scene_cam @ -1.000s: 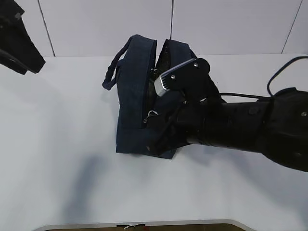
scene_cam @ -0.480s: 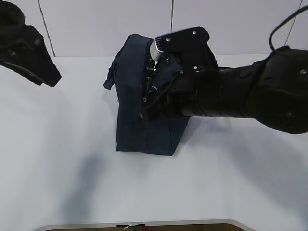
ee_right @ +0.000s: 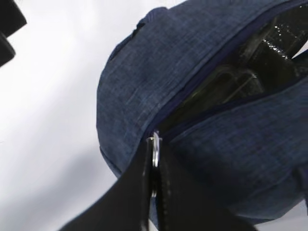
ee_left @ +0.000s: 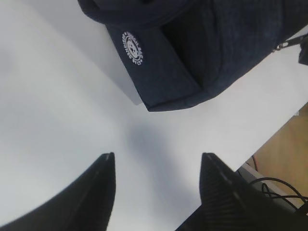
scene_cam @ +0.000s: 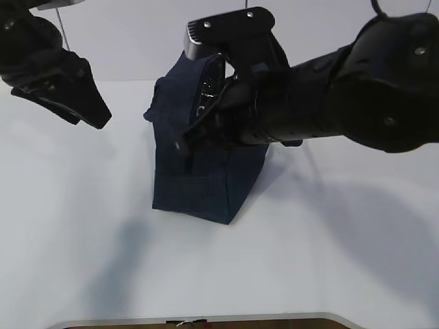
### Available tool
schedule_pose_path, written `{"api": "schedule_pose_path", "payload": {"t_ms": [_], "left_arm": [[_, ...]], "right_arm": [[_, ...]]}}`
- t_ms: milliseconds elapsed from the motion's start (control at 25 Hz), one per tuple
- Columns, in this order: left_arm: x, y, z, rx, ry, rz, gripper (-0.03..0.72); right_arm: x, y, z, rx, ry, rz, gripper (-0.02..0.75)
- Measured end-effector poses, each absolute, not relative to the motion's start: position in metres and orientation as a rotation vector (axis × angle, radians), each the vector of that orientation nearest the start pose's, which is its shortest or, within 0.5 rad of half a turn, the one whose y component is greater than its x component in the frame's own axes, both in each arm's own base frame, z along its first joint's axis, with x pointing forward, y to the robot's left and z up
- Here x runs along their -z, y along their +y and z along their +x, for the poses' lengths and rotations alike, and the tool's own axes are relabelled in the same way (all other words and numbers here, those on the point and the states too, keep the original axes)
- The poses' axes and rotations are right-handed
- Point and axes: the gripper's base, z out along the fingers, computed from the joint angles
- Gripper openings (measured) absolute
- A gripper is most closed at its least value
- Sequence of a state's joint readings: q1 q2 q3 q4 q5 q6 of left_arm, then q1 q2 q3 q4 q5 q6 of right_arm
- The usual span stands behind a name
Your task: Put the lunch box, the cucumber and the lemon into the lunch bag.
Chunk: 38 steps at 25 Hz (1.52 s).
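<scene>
Bright, even light from above washes the white table [scene_cam: 329, 260] nearly featureless. Soft grey shadows pool beneath the arms. Close up, the left gripper [ee_left: 156, 192] blurs into dark shapes.

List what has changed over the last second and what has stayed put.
The right gripper, shut on the zipper ring, has risen, standing the lunch bag more upright. The left gripper, open, swung inward toward the bag. The bag's base stays on the table.
</scene>
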<state>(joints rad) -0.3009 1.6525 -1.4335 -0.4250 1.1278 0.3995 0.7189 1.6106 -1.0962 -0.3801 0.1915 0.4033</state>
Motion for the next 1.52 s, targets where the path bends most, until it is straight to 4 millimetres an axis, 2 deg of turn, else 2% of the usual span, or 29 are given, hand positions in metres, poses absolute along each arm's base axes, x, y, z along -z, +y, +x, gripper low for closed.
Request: {"api": "schedule_pose_path", "payload": {"t_ms": [240,440,720,920,1080,1200,1520], "left_arm": [[-0.307,-0.144,0.316,0.551,2.622,0.866,0.407],[-0.293,-0.158,0.318,0.551,2.615,0.944,0.407],[-0.282,-0.175,0.323,0.554,2.557,1.001,0.406],[-0.284,-0.184,0.323,0.622,2.496,1.016,0.406],[-0.283,-0.186,0.324,0.635,2.467,1.007,0.406],[-0.275,-0.185,0.321,0.644,2.480,1.020,0.406],[-0.256,-0.184,0.315,0.670,2.494,1.014,0.405]], "right_arm": [[-0.283,0.233,0.281,-0.309,2.107,-0.678,0.005],[-0.294,0.233,0.284,-0.274,2.133,-0.662,0.005],[-0.297,0.232,0.284,-0.271,2.162,-0.642,0.005],[-0.301,0.233,0.284,-0.278,2.171,-0.629,0.005],[-0.311,0.234,0.286,-0.282,2.158,-0.615,0.005],[-0.315,0.234,0.287,-0.282,2.155,-0.609,0.005],[-0.313,0.233,0.286,-0.278,2.183,-0.600,0.005]]}}
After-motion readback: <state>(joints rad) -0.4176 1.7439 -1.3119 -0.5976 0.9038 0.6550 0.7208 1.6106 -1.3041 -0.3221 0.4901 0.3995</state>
